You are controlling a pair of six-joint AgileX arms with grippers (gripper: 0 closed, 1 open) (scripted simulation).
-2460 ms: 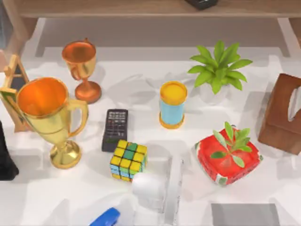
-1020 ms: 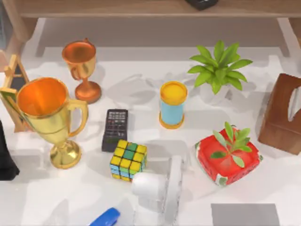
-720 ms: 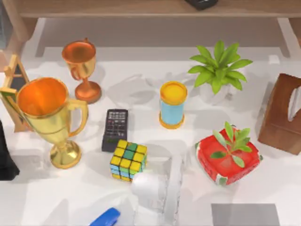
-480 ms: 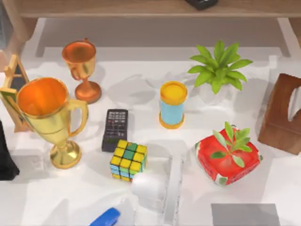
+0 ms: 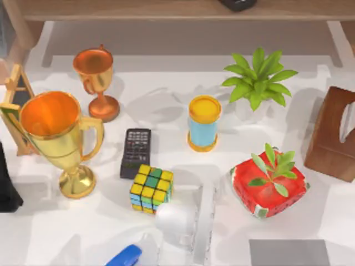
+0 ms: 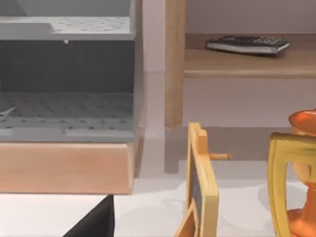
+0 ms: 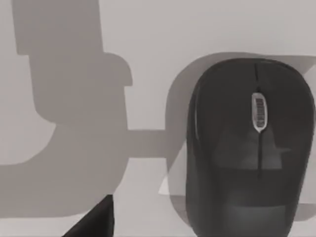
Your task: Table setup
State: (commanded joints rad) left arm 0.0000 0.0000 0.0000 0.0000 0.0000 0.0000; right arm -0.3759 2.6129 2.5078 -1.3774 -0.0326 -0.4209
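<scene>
A black computer mouse point(image 7: 249, 148) lies on the white table directly below my right wrist camera, with a dark corner of my right gripper point(image 7: 94, 222) beside it. A white and clear object lies near the table's front edge at the centre, just in front of a colourful puzzle cube point(image 5: 151, 188). A grey mat point(image 5: 288, 252) lies at the front right. My left gripper point(image 6: 96, 222) is at the far left, facing a small wooden-framed board point(image 6: 202, 182) and the gold trophy's handle point(image 6: 289, 182).
On the table stand a large gold trophy point(image 5: 55, 138), a copper trophy point(image 5: 95, 80), a black remote point(image 5: 136, 152), a blue-and-yellow cup point(image 5: 203, 123), a white-potted plant point(image 5: 256, 83), a red-potted plant point(image 5: 269, 183) and a brown tissue box point(image 5: 335, 133). A blue object point(image 5: 125, 256) lies at the front.
Nothing on the table has moved.
</scene>
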